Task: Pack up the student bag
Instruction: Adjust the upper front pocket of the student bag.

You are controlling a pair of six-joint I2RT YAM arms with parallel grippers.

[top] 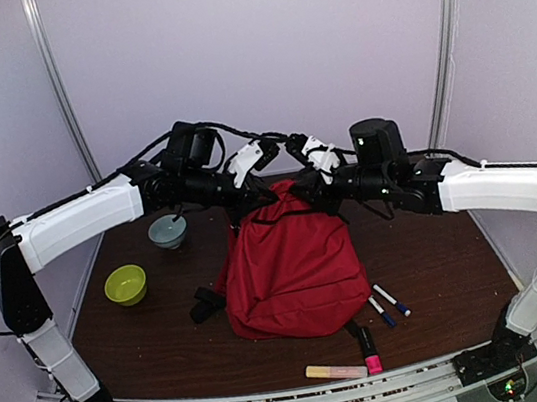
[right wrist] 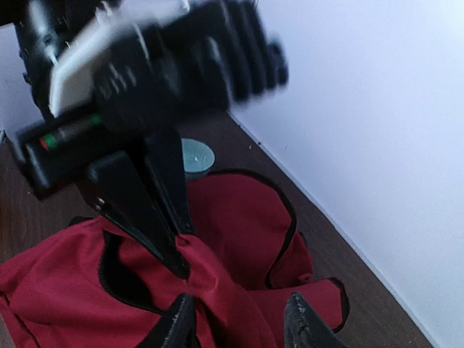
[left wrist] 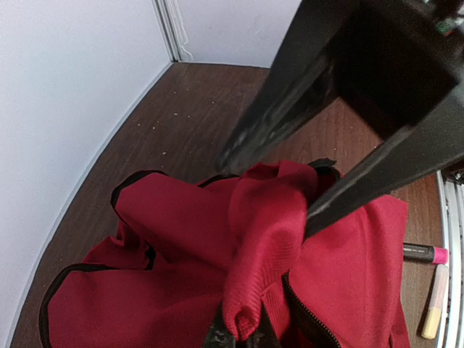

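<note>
Red student bag (top: 295, 278) slumped mid-table (top: 440, 266), its top edge drawn up toward the far wall, where both arms meet over it

Grip: left gripper (left wrist: 239, 335) clenched on a bunched fold of the red fabric, close to the black zipper. The fold is pinched tight between its fingers

Beside it, over the same top edge, right gripper (right wrist: 239, 326) with jaws parted. Red cloth lies under the gap, nothing pinched

Black-trimmed flaps of the bag lie loose on the far side

Around the bag:
- grey-blue bowl (top: 167, 231) upright, near the bag's upper left
- green bowl (top: 125, 284) further left, well apart
- two white markers (top: 389, 304) with dark caps, just beside the bag's lower right corner
- pink highlighter (top: 371, 356) and pale yellow highlighter (top: 334, 371) near the front edge, close together; cannot tell whether they touch
</note>
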